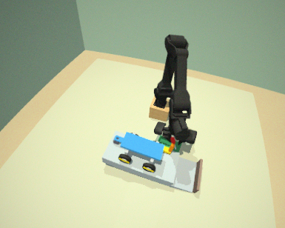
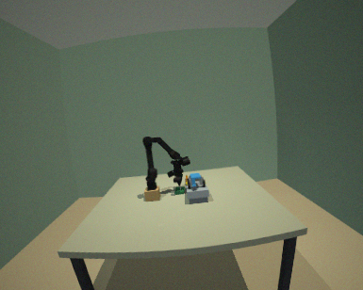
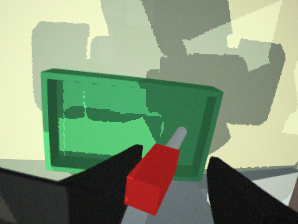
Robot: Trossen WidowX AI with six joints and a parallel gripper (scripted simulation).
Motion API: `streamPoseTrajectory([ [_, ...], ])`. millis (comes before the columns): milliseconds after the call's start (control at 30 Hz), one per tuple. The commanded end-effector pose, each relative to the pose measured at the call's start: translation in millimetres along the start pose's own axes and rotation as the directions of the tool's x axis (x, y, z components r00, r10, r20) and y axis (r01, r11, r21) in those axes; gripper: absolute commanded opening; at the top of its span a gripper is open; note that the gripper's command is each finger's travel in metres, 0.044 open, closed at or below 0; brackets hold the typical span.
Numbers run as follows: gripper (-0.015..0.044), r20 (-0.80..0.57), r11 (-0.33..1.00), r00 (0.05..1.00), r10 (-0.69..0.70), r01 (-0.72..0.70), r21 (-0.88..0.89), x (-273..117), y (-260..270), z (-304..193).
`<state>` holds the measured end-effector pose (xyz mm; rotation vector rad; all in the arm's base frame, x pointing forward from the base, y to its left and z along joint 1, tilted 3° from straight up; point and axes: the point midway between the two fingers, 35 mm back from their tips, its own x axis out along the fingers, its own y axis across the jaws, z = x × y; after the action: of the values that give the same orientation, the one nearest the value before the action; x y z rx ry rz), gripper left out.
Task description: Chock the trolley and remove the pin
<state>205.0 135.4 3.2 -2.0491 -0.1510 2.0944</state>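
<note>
My gripper [image 1: 174,138] [image 2: 178,183] [image 3: 175,158] is open over the green tray [image 1: 163,141] [image 2: 179,190] [image 3: 100,76]. The red-headed stop pin [image 1: 172,140] [image 3: 152,180] is tilted between the parted fingers, with a gap to the right finger; its grey tip is over the tray's inside. The blue trolley [image 1: 142,145] [image 2: 195,177] stands on the ramp [image 1: 166,173] [image 2: 198,195]. The yellow chock [image 1: 166,149], with its orange handle up, is at the trolley's end facing the brown end board. Its contact with the far wheel is hidden by the trolley body.
The brown end board [image 1: 198,175] stands across the ramp's low end. The ramp's side runs close beside the tray. The arm's wooden base block [image 1: 158,112] [image 2: 152,194] stands behind the tray.
</note>
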Motion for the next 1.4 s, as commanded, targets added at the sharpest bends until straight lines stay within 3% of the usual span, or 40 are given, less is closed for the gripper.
streamPoseTrajectory([
  [0, 0.0190, -0.001, 1.000, 1.000, -0.005, 0.005, -0.002, 1, 3, 0],
  [1367, 0.0190, -0.001, 1.000, 1.000, -0.002, 0.002, -0.001, 10, 29, 0],
])
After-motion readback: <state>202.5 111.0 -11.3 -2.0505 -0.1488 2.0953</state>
